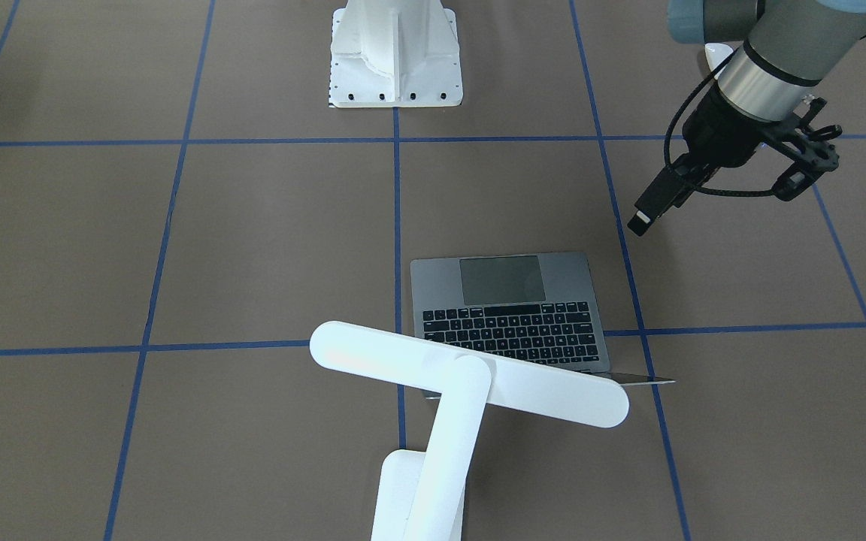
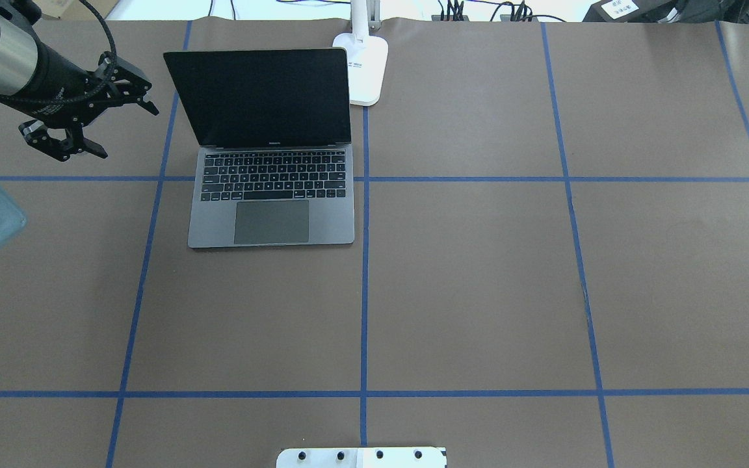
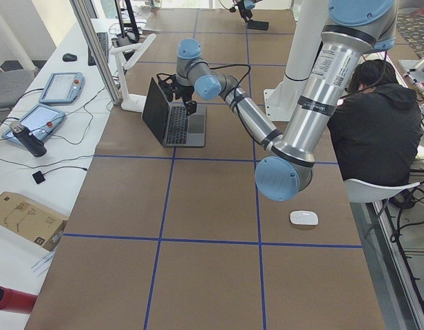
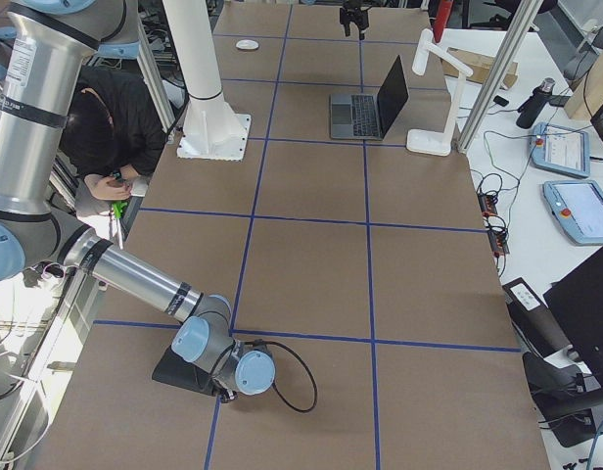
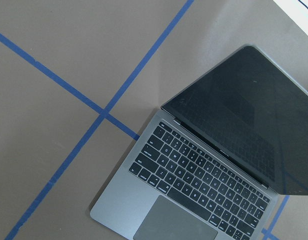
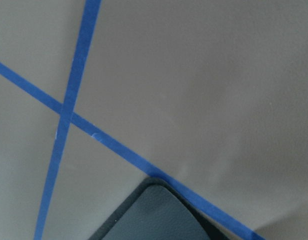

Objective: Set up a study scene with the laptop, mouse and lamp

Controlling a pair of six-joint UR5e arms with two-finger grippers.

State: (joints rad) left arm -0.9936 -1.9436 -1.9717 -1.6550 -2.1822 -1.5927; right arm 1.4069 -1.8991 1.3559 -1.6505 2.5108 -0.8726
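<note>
Right beneath my right wrist camera lies the matte brown paper-covered desk (image 6: 194, 75). It is crossed by strips of blue tape (image 6: 69, 100), and one rounded corner of a black leathery mat (image 6: 154, 215) pokes into the picture. Only the right side view explains this: the grey-and-silver right arm (image 4: 135, 279) is bent down over that mat at the desk's near end. Its right pincer (image 4: 221, 390) is tucked under the wrist, so I cannot tell how its fingers stand.

The left arm (image 2: 4, 62) comes in on the overhead view's left. Its black left pincer (image 2: 129, 133) is spread wide with nothing between the fingers, and hovers just beside the laptop's left edge without touching it.

Next in size, the slim space-grey metal laptop (image 2: 270, 195) sits flat on the desk's far left part. Its lid is raised and its screen is black and glossy, with black keys above a large smooth grey trackpad. My left wrist camera looks down on it at a slant.

The white desk lamp (image 1: 470, 372) has its rectangular base at the desk's far edge, just beside the lid's right rear corner. The front view shows its long flat round-ended head crossing over the top of the lid, which the overhead view cuts off.

Smallest, the small glossy white oval mouse (image 3: 303, 218) shows in the side views and partly in the front view. It lies near the robot-side edge toward the desk's left end, well apart from the laptop.
</note>
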